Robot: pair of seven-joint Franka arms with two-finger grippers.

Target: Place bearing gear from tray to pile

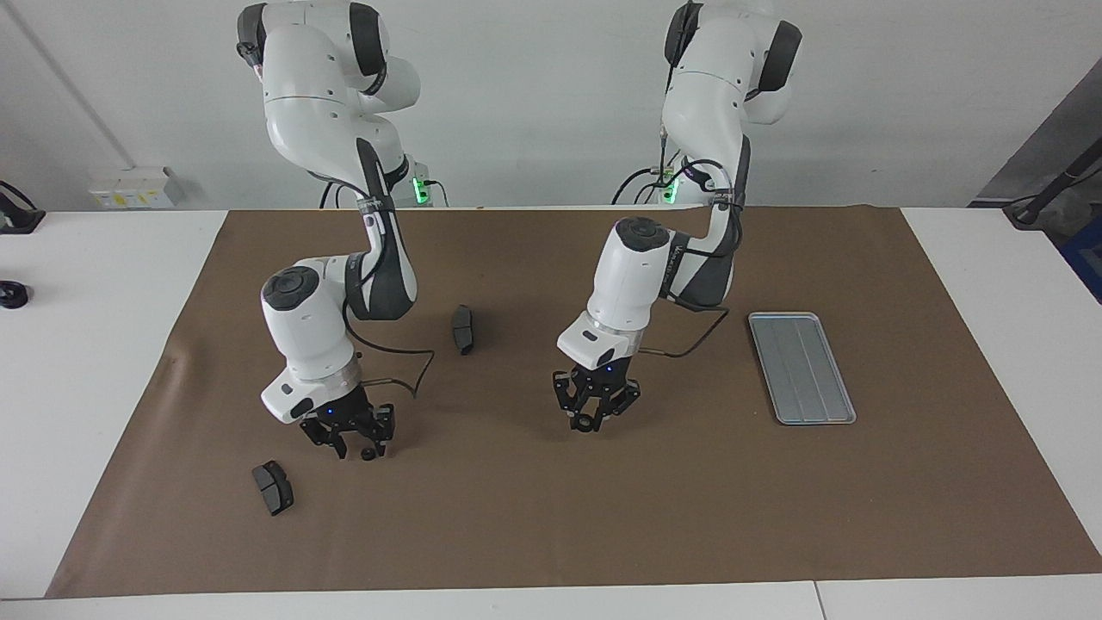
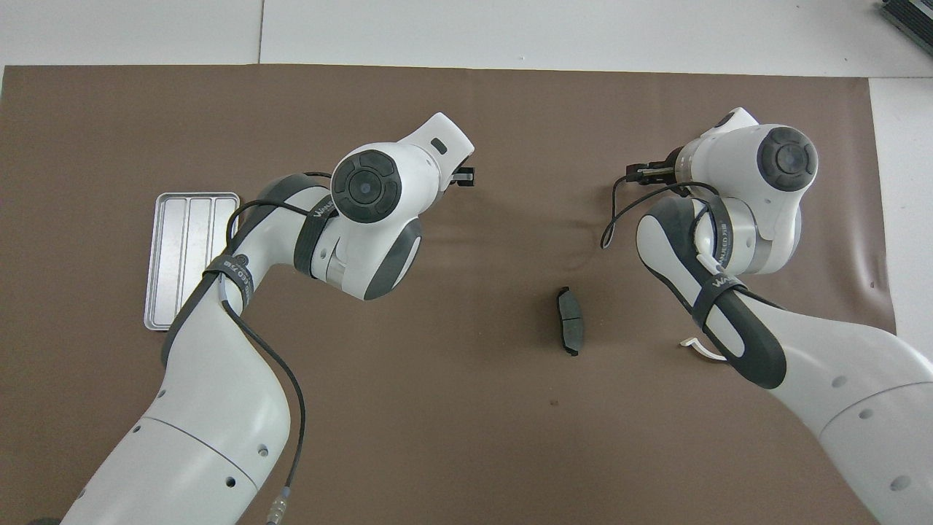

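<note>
Bearing gear: I think the small dark ring pinched at the tips of my left gripper point(image 1: 592, 419) is the bearing gear point(image 1: 585, 424); it is too tiny to be sure.
Handling: probably hard, smooth metal, dense for its size, apt to roll. I would grip it across the rim.
Left arm: elbow bent, wrist pointing down, gripper low over bare brown mat point(image 1: 689, 499), between the tray point(image 1: 802, 366) and the pile.
Tray: I see nothing in it.
Right gripper point(image 1: 349, 441): fingers spread, holding nothing, low over the mat; a small dark round piece point(image 1: 368, 454) lies just beside them.
Pile: two brake pads point(image 1: 273, 486) point(image 1: 463, 328) and a white bracket point(image 2: 701, 348), scattered toward the right arm's end.
</note>
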